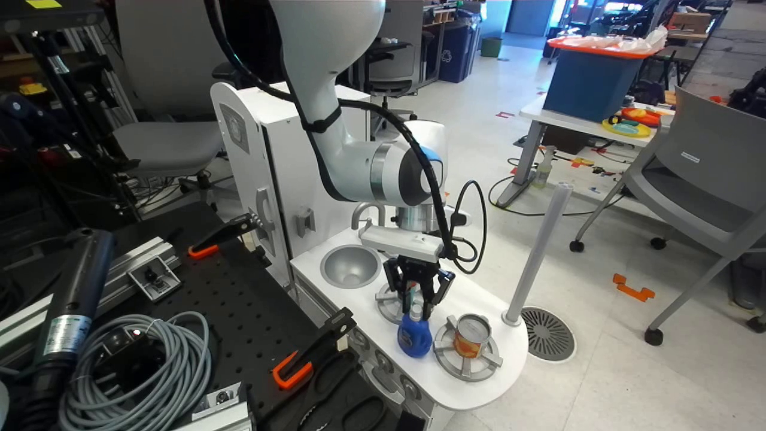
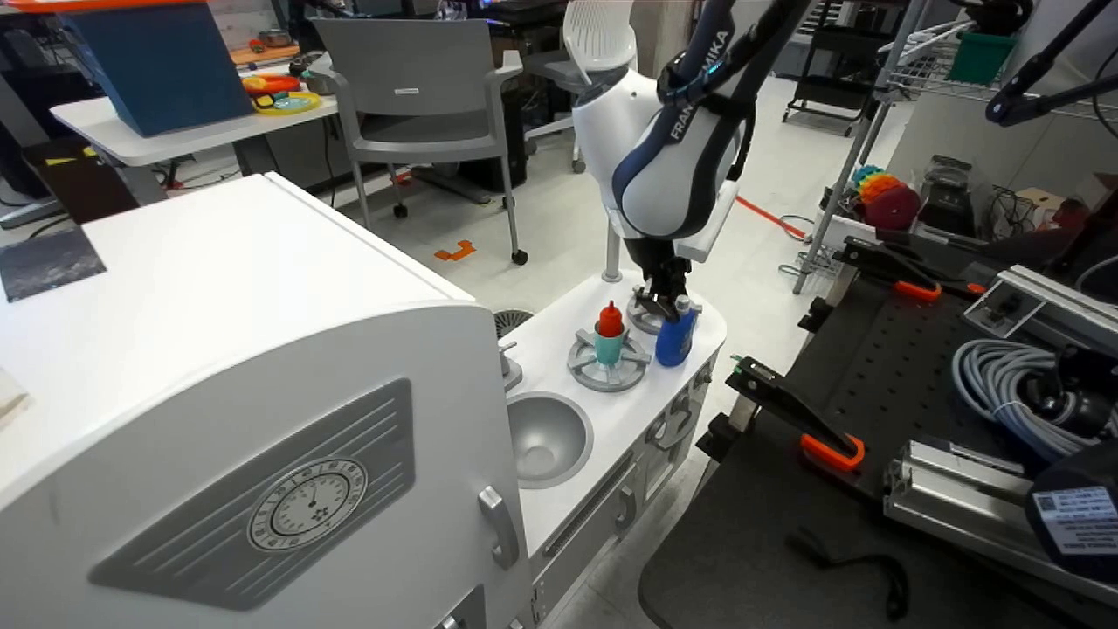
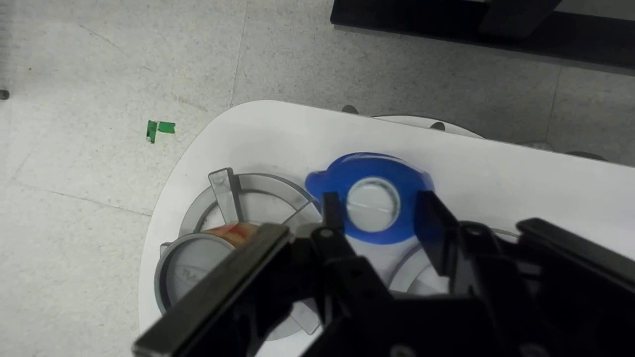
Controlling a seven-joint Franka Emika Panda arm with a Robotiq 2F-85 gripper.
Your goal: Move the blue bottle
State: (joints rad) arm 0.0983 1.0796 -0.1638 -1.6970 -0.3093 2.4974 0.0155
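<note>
While my fingers (image 3: pixel 436 228), apart, flank the blue bottle's (image 1: pixel 415 338) cap (image 3: pixel 373 204), bare counter (image 3: pixel 292 136) reaches the edge (image 3: pixel 317 111); burner (image 1: pixel 465 366) and can (image 1: pixel 471 335) stand near.

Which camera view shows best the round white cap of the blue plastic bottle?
The wrist view: the round white cap shows large, its whole top visible from above. Both exterior views show it small, at an angle.
</note>
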